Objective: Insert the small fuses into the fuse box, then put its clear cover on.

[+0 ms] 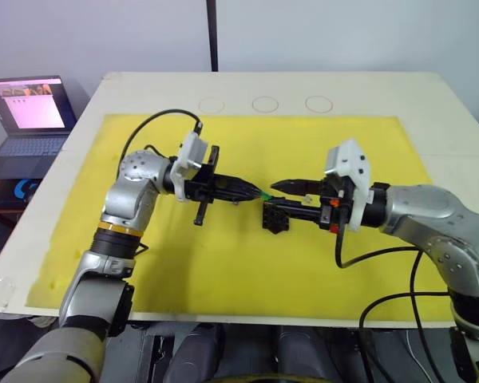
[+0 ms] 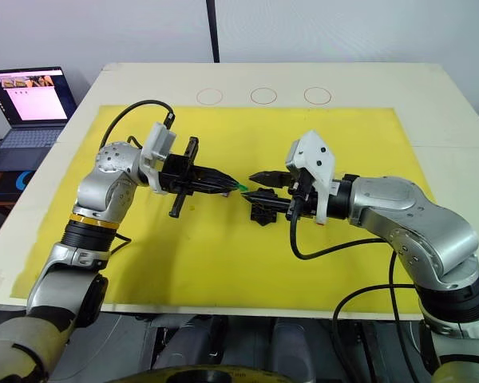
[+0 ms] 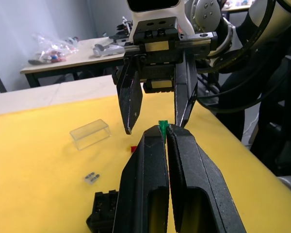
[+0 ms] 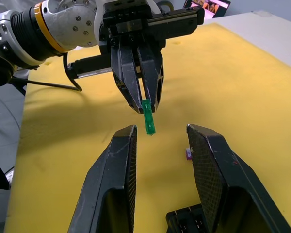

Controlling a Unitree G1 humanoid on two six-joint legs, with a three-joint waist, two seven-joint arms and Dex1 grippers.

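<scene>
Pinching a small green fuse [image 4: 148, 117] between its closed fingertips, the left gripper [image 1: 254, 191] hangs above the yellow mat [image 1: 223, 271] near the middle of the table [image 1: 431, 104], its black fingers pointing toward the robot's right. The fuse sticks out past the tips, lengthwise with them, clear of the mat. Facing it almost tip to tip is the right gripper [image 1: 276, 196], whose fingers stand spread apart with nothing between them; in the right wrist view the green fuse hangs just ahead of the gap between those two fingers [image 4: 114, 170], not touching either one. The fuse box [image 1: 275, 219], a small black block with slots, lies on the mat directly beneath the right gripper's fingers and just beside the meeting point of the two grippers. In the left wrist view the clear cover [image 3: 89, 133] rests flat on the mat, apart from the fuse box and off to one side of the right gripper. Near it on the mat lie a greyish pair of small fuses [image 3: 91, 177], close to the box, and a red fuse [image 3: 133, 149] partly hidden behind the left gripper's fingers. A purple-tinged fuse [image 4: 188, 154] shows on the mat between the right fingers in the right wrist view. A laptop [image 1: 28, 112] sits open beyond the table's left edge.
</scene>
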